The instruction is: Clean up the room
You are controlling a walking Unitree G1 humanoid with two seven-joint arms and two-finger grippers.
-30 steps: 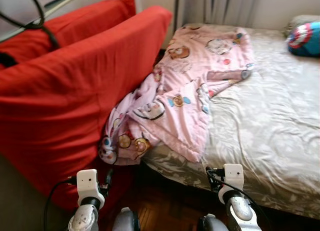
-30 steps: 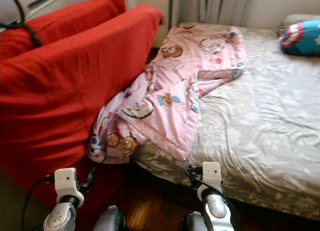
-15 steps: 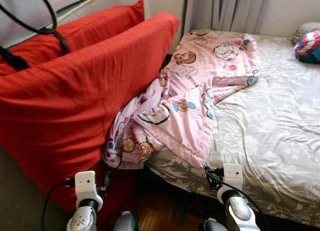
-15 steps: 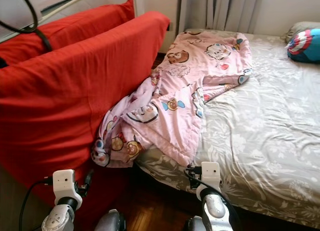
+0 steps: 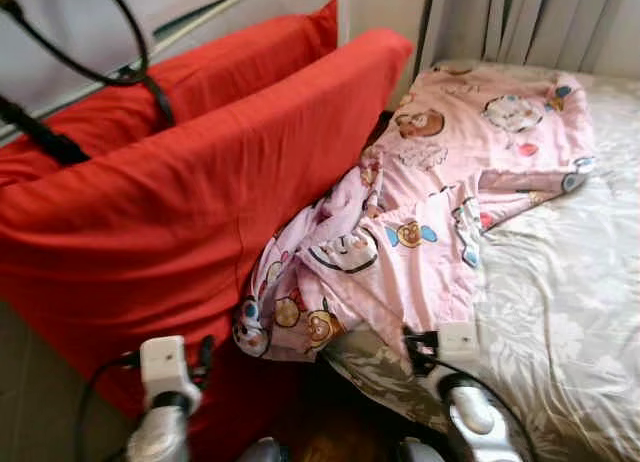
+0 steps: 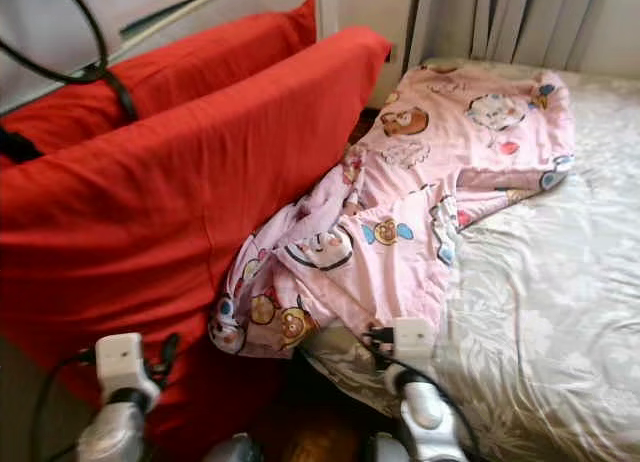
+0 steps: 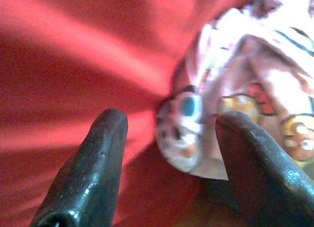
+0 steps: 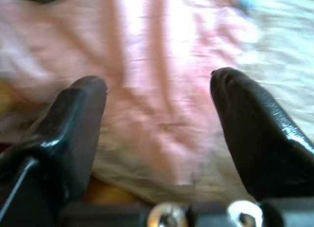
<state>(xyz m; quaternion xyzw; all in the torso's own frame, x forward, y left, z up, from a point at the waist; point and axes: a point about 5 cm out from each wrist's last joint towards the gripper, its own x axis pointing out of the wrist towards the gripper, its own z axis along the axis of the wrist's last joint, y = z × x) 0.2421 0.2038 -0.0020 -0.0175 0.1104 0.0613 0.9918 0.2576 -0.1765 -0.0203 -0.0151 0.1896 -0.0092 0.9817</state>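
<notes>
With both our end effectors released, the right end effector sits nearer the pink blanket (image 5: pixel 430 222), which trails from the bed (image 5: pixel 570 312) at frame centre diagonally toward the lower-left red cushion (image 5: pixel 180 212).

- Red sofa (image 5: pixel 200 212) standing just beside the bed, back cushion (image 5: pixel 200 77) propped behind.
- Black cable (image 5: pixel 130 72) looped over the top.
- Grey curtain (image 5: pixel 540 22) hanging behind.
- Dark wooden floor (image 6: pixel 310 437) below.
</notes>
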